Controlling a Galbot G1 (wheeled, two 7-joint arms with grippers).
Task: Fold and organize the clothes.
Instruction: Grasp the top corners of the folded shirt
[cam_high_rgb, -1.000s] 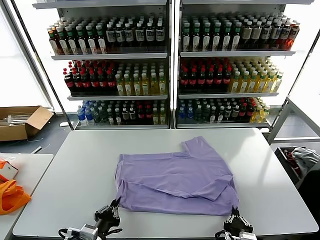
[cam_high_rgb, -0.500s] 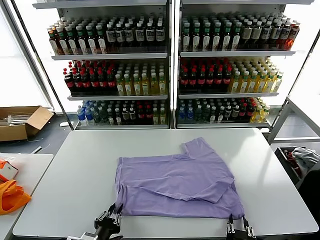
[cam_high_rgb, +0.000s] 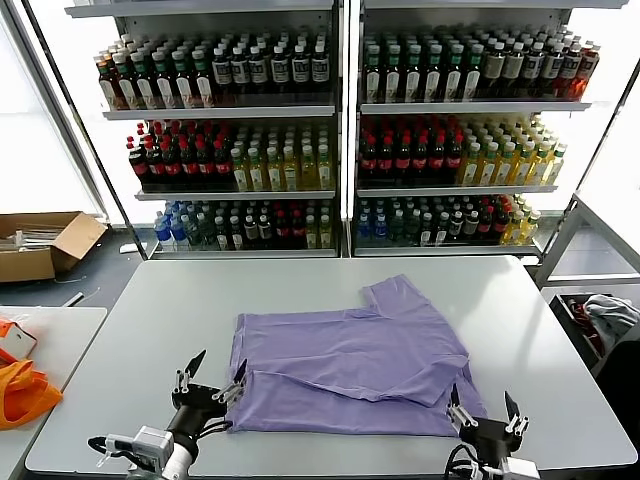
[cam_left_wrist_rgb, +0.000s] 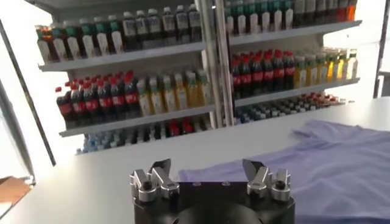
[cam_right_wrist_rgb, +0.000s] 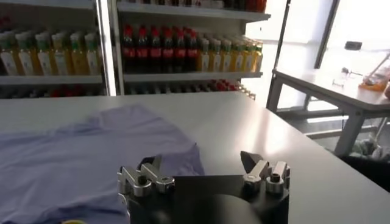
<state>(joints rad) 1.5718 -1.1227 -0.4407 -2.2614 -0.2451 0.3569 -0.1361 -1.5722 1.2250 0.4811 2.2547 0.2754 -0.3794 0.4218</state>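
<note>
Head view: left gripper (cam_high_rgb: 212, 372) & right gripper (cam_high_rgb: 485, 409) both spread wide, empty, at T-shirt (cam_high_rgb: 350, 362) near corners.

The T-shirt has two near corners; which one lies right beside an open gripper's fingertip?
The T-shirt's left near corner: the left gripper's fingertip reaches its edge.

Head looks down; wrists low, shelfward — all share table (cam_high_rgb: 560, 350).

Place: shop-like room, set up as a drinks aisle.
Shelves (cam_high_rgb: 340, 110): white racks, open fronted, along the back wall.
Stock: rows of bottles (cam_high_rgb: 210, 70), grouped by colour.
Front: white table (cam_high_rgb: 130, 350).
Floor, left: open cardboard box (cam_high_rgb: 40, 245).
</note>
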